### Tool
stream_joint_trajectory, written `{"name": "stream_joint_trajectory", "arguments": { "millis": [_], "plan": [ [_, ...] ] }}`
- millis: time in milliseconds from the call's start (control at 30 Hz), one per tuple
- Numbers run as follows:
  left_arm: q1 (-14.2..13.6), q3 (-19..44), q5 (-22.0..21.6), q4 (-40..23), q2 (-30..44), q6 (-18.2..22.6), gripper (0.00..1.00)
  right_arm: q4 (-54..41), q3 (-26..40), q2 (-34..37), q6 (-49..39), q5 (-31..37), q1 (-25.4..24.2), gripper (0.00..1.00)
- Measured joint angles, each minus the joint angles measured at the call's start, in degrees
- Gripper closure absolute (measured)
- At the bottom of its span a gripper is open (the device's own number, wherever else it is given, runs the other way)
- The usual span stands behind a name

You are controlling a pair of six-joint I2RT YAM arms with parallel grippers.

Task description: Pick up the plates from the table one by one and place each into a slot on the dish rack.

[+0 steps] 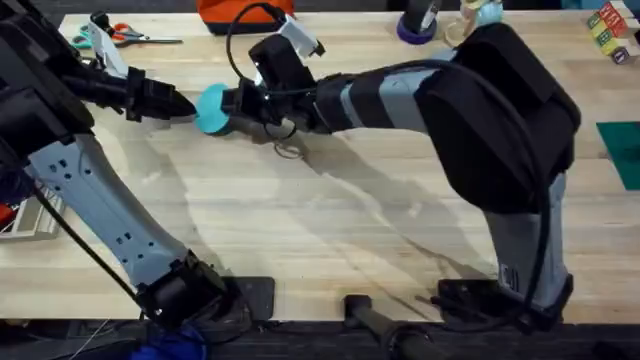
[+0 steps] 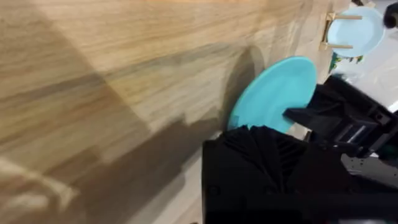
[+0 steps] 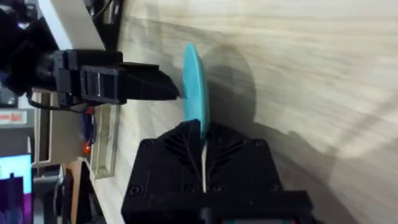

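Note:
A turquoise plate point(image 1: 209, 108) stands on edge left of the table's point(image 1: 330, 220) middle, held up with its shadow on the wood. My right gripper point(image 1: 230, 106) reaches across from the right and is shut on the plate's rim; the right wrist view shows the plate point(image 3: 192, 78) edge-on between my fingers point(image 3: 180, 149). My left gripper point(image 1: 186, 104) comes in from the left, shut, its tips gripping the plate's rim. The left wrist view also shows the dish rack point(image 2: 336, 31) farther off, with another light-blue plate point(image 2: 360, 31) standing in it.
Scissors point(image 1: 130, 38) lie at the back left and an orange object point(image 1: 245, 14) at the back middle. A purple item point(image 1: 415, 30) and coloured blocks point(image 1: 610, 30) sit at the back right. A dark teal mat point(image 1: 622, 150) lies at the right edge.

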Motion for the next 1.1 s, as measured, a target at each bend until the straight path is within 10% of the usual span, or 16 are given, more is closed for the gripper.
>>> {"name": "stream_joint_trajectory", "arguments": {
  "millis": [533, 1100],
  "plan": [
    [-0.3, 0.5, -4.1, 1.3, -24.4, -3.7, 0.96, -22.4, 15.5, 0.0, -19.8, -7.1, -3.7, 0.97],
    [-6.5, 0.5, -25.3, 6.8, -43.0, -21.8, 0.961, -48.3, 28.1, -4.1, -37.5, -7.1, -12.4, 0.97]
  ]
}}
